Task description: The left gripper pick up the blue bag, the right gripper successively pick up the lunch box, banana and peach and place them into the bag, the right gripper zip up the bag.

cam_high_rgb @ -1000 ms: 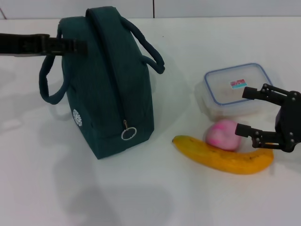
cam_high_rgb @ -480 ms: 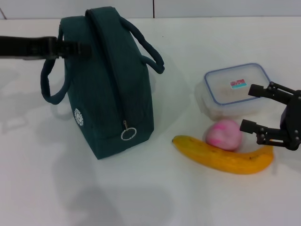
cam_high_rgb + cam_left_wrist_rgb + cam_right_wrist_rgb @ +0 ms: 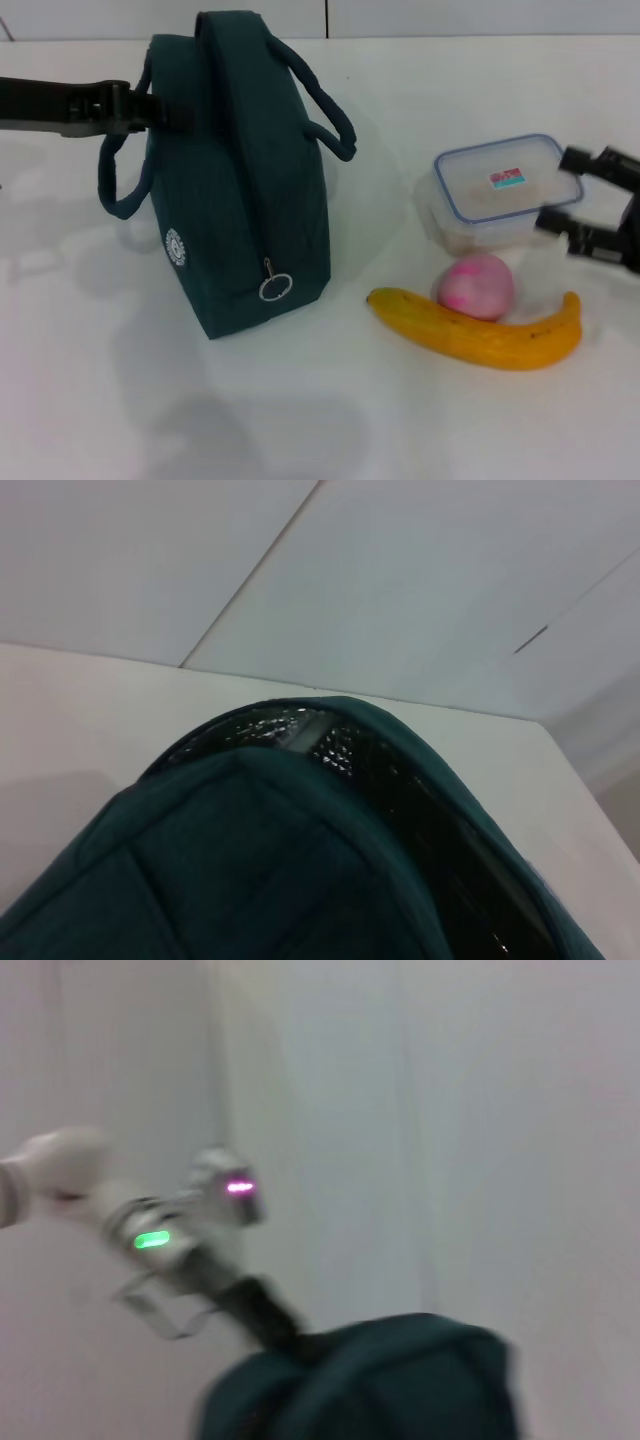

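The blue bag (image 3: 240,170) stands upright at the centre left of the white table, its zip ring (image 3: 274,287) hanging low on the near end. My left gripper (image 3: 160,112) reaches in from the left and is closing on the bag at its left handle (image 3: 118,185). The lower part of the left wrist view is filled by the bag's teal fabric (image 3: 250,870). To the right lie the lunch box (image 3: 495,190), the peach (image 3: 476,286) and the banana (image 3: 480,338). My right gripper (image 3: 567,190) is open at the box's right end, holding nothing. The right wrist view shows the bag (image 3: 380,1380), blurred.
The white table (image 3: 320,420) runs to a pale wall at the back. The peach rests against the banana, just in front of the box. In the right wrist view the left arm (image 3: 200,1250) shows beyond the bag.
The bag's top has shifted right with my left gripper. My right gripper has pulled away to the right and up, from over the banana and peach to the box's right end.
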Robot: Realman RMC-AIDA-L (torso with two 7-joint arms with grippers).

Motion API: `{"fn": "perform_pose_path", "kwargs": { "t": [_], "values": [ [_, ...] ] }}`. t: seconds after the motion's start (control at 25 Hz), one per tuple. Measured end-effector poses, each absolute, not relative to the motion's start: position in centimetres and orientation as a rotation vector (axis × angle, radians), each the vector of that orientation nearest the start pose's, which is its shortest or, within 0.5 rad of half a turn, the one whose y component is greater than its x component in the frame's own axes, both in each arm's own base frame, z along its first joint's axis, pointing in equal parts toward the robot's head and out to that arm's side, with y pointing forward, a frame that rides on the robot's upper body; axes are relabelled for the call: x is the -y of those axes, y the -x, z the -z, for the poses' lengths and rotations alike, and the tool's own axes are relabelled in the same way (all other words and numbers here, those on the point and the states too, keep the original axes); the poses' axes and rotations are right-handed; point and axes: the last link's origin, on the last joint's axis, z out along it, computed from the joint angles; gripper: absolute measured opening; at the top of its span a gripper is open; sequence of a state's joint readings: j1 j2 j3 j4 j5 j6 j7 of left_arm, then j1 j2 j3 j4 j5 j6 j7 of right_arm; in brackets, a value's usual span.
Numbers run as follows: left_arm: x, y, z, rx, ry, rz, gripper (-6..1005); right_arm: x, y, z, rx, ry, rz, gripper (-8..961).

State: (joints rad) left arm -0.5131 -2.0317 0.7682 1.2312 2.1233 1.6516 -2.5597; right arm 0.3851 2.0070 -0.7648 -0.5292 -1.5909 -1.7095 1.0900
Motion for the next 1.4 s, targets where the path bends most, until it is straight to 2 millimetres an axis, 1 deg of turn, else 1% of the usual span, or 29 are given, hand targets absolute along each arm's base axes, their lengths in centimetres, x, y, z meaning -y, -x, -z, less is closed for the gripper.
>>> {"fn": "perform_pose_path", "kwargs": {
  "t": [0.04, 0.08, 0.2, 0.28, 0.32, 0.44, 0.56, 0.64, 0.84, 1.0, 1.4],
  "values": [
    [-35.5, 22.1, -9.4, 1.541, 2.360, 0.524, 353, -30.1, -28.4, -3.8, -0.468, 2.448, -1.062, 842],
    [-35.5, 22.0, -9.4, 1.548, 2.358, 0.526, 305, -30.2, -28.5, -3.8, -0.484, 2.438, -1.062, 841],
    [-35.5, 21.8, -9.3, 1.579, 2.354, 0.527, 109, -31.7, -29.7, -4.5, -0.691, 2.282, -1.079, 841],
    [-35.3, 21.7, -9.1, 1.594, 2.363, 0.525, 94, -32.8, -30.4, -4.6, -0.846, 2.171, -1.100, 841],
    [-35.3, 21.7, -9.0, 1.599, 2.367, 0.525, 87, -33.0, -30.6, -4.6, -0.880, 2.148, -1.100, 841],
    [-35.2, 21.6, -8.9, 1.605, 2.372, 0.526, 65, -34.1, -32.0, -4.3, -1.075, 2.012, -1.087, 841],
    [-35.2, 21.6, -8.8, 1.607, 2.372, 0.527, 44, -34.8, -32.9, -3.6, -1.236, 1.926, -1.076, 842],
    [-35.2, 21.6, -8.8, 1.608, 2.373, 0.530, 29, -35.0, -33.0, -2.7, -1.319, 1.897, -1.078, 842],
    [-35.1, 21.7, -8.3, 1.622, 2.378, 0.536, 29, -35.1, -32.6, -0.6, -1.413, 1.884, -1.072, 842],
    [-35.2, 21.7, -8.2, 1.624, 2.378, 0.540, 29, -34.9, -32.3, 0.3, -1.464, 1.893, -1.085, 841],
    [-35.1, 22.0, -7.9, 1.641, 2.388, 0.596, 29, -34.4, -31.8, 0.6, -1.558, 1.883, -1.162, 839]
  ]
}}
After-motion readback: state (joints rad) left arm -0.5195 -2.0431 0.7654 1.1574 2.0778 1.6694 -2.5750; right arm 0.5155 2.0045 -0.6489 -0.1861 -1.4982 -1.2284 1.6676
